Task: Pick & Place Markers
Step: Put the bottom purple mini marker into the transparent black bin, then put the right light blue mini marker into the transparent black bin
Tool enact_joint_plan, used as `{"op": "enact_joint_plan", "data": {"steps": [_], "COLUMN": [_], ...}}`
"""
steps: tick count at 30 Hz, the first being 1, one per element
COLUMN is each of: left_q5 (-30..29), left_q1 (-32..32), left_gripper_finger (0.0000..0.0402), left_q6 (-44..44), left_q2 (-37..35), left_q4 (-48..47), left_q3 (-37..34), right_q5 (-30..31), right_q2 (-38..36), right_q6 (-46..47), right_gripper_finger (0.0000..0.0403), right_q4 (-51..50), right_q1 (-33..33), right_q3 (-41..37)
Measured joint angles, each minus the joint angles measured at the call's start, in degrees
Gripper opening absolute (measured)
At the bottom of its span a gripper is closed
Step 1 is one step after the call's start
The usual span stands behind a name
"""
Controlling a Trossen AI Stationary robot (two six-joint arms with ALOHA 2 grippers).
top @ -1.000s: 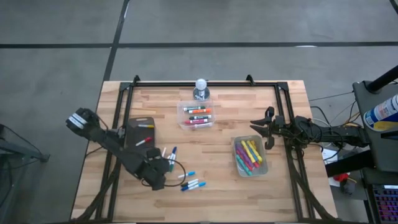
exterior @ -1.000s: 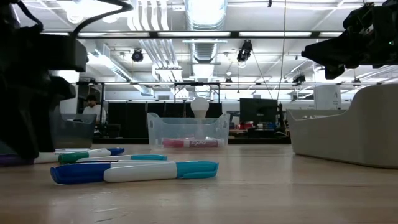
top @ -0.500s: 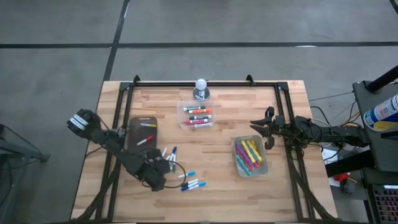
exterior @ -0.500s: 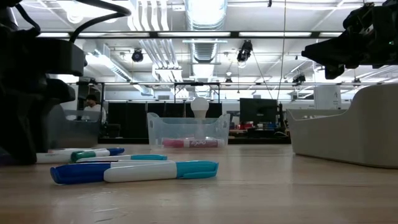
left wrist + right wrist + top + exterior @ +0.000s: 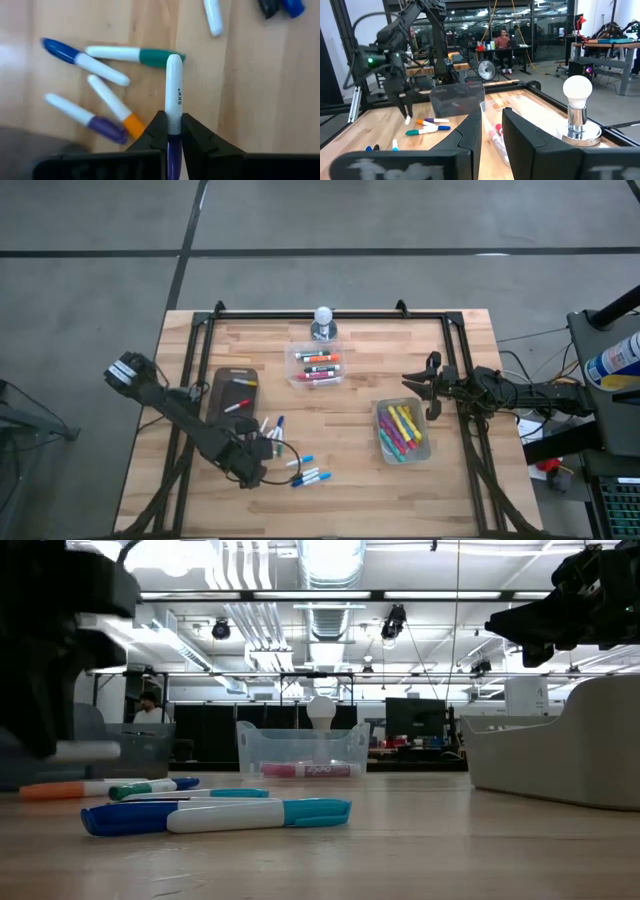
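White-bodied marker (image 5: pixel 173 95) pinched in left tool (image 5: pixel 170 131) — raised above scattered markers (image 5: pixel 107 90)

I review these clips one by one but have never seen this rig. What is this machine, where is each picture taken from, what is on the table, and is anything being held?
It is a two-armed robot at a wooden table. One camera looks straight down from above, one sits at table-top height, and one rides on each wrist. The left gripper hangs over the table's front left part and is shut on a white-bodied marker with a purple end, lifted off the wood. Below it lie loose markers, with a few blue ones to one side. A dark grey tray holds one red marker and one yellow one. Two clear tubs hold sorted markers, and a light bulb stands at the far edge. The right gripper waits at the right side, holding nothing, with its jaws apart.
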Motion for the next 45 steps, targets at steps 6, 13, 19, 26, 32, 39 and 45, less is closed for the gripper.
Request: {"op": "enact_joint_plan", "data": {"steps": [6,13,19,26,32,39,45], "left_q5": [-6.59,-17.44,-18.72,-16.23,-16.25,-16.64,-17.50], "left_q1": [-0.02,0.69,2.93,5.70,6.99,7.04,7.04], "left_gripper_finger": [0.0026,0.0027,0.0028,0.0031,0.0075,0.0115,0.0116], "left_q6": [-1.52,-14.35,-28.50,-32.85,-32.89,-29.88,-22.61], "left_q2": [-4.16,-9.90,-11.50,-11.57,-11.57,-11.57,-11.57], "left_q4": [-11.99,-25.85,-34.63,-34.67,-34.66,-34.45,-25.28], "left_q3": [4.82,4.99,2.92,0.61,0.46,1.25,2.84], "right_q5": [0.00,0.00,0.00,0.00,0.00,0.00,0.00], "right_q2": [0.02,0.02,0.02,0.02,0.02,0.02,0.02], "right_q6": [0.02,0.05,0.02,0.03,0.07,0.00,0.00], "right_gripper_finger": [0.0068,0.0068,0.0068,0.0068,0.0068,0.0068,0.0068], "right_q4": [-0.01,-0.01,-0.01,-0.01,0.01,0.00,0.01], "right_q1": [0.00,0.01,-0.01,0.01,0.01,-0.01,-0.01], "right_q3": [0.00,0.00,0.00,0.02,0.00,0.02,0.02]}}
